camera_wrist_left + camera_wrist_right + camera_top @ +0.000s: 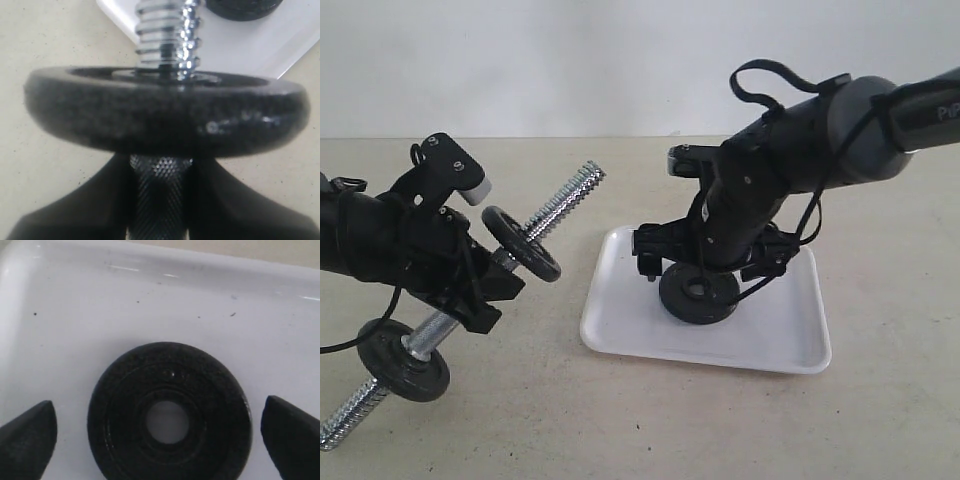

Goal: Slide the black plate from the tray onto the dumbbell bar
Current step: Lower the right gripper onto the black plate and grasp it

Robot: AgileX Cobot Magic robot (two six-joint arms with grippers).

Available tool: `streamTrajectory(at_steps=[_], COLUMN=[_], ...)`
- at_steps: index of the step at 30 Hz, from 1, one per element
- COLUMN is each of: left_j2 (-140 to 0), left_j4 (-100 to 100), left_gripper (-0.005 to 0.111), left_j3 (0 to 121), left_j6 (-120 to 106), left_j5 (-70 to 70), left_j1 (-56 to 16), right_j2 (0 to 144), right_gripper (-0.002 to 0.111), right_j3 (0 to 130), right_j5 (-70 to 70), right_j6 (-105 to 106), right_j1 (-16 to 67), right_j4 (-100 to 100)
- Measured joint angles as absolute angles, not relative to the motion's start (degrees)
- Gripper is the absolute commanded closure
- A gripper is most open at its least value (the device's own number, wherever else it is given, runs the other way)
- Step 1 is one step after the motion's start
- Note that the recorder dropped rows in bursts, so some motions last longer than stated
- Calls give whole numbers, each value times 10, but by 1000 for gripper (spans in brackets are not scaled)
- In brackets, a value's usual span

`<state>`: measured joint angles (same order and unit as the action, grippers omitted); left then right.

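Note:
The black plate [698, 294] lies flat on the white tray [625, 315], hole up. My right gripper [705, 265] hovers just above it, open, its fingertips [29, 440] standing wide on both sides of the plate [169, 415] without touching it. My left gripper [480, 290] is shut on the knurled middle of the dumbbell bar [565, 205] and holds it slanted, its free threaded end aimed toward the tray. Two other black discs sit on the bar, one [520, 243] beyond the left fingers and one [405, 360] near the low end. In the left wrist view the near disc [165, 115] hides a middle band of the bar [160, 195].
The tray [75, 315] rests on a beige tabletop [880, 410] against a pale wall. Its raised rim surrounds the plate. The bar's lower threaded end [345, 420] reaches close to the table's front left. The tray corner [280, 45] shows past the bar's tip.

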<state>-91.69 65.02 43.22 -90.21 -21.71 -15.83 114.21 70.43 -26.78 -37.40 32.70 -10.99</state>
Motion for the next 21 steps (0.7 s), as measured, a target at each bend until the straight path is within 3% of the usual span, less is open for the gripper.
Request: streamTrajectory(at_steps=[21], left_j2=[-917], left_j4=[650], left_gripper=[102], left_j3=[432], left_j6=[-901], left_j5=[-216], left_j1=[-158], right_j2=[1187], right_gripper=[3], right_j3=[730], right_j5=[-296], right_j6=[-439], right_j1=[334], right_j4=[-162])
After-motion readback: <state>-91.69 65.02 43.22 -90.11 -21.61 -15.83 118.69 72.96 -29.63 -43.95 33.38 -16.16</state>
